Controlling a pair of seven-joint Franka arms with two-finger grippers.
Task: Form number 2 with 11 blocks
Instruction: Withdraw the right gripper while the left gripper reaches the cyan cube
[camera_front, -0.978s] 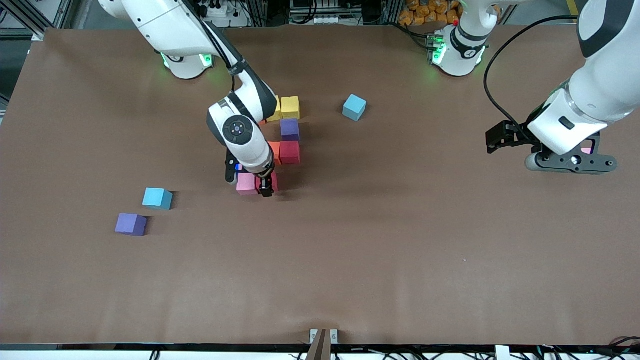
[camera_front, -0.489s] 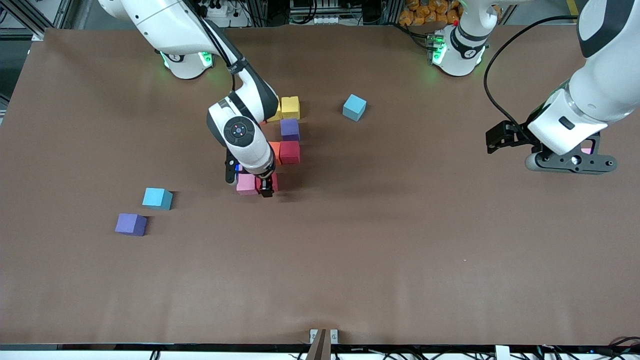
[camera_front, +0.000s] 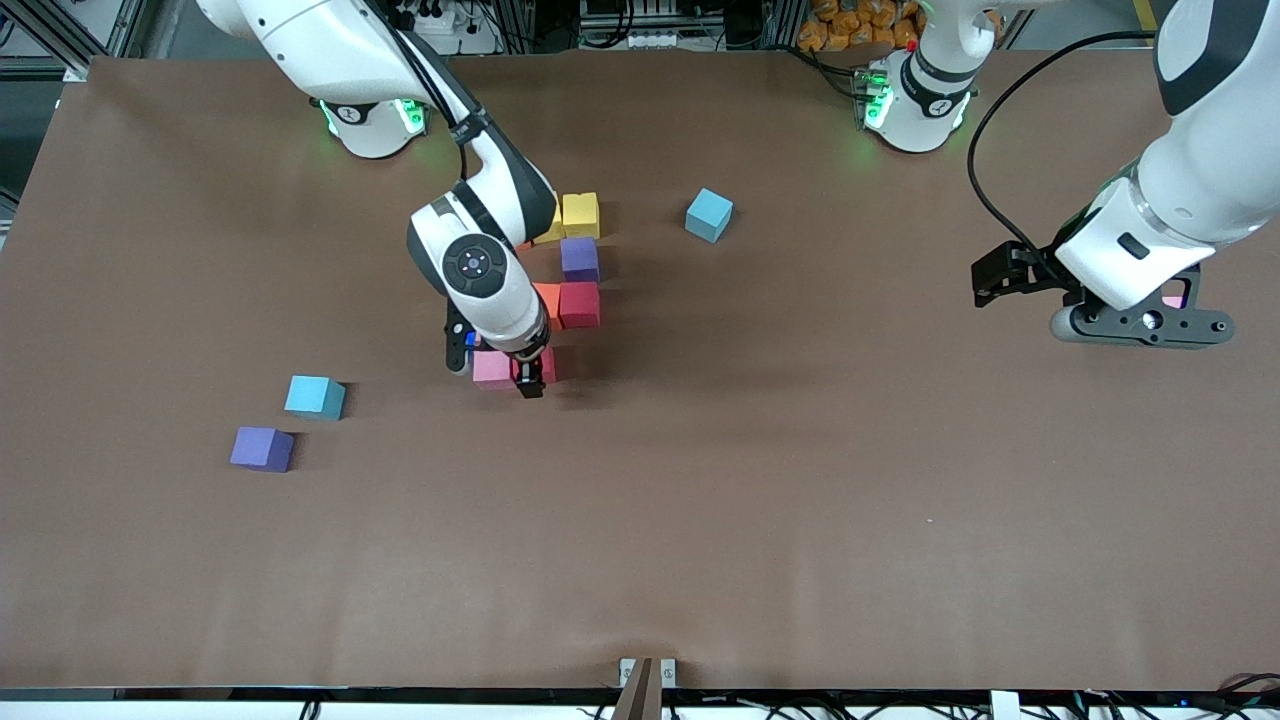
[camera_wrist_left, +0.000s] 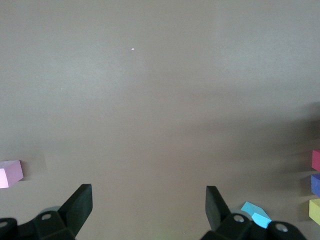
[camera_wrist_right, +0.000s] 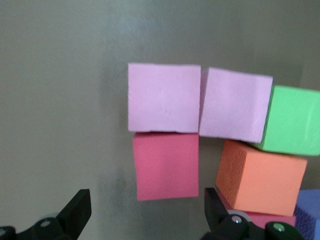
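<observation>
Red block (camera_wrist_right: 165, 170) sits below right gripper's (camera_wrist_right: 145, 212) open jaws — ungripped.

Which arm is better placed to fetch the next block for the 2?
Right, probably: the right tool hangs open over the number 2, with a light blue block and a purple block toward its end. The left tool waits open, apart.

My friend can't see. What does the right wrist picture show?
Two pink blocks sit side by side on the brown table, with a red block touching one, and green and orange blocks beside them. The right pincer hangs open above.
</observation>
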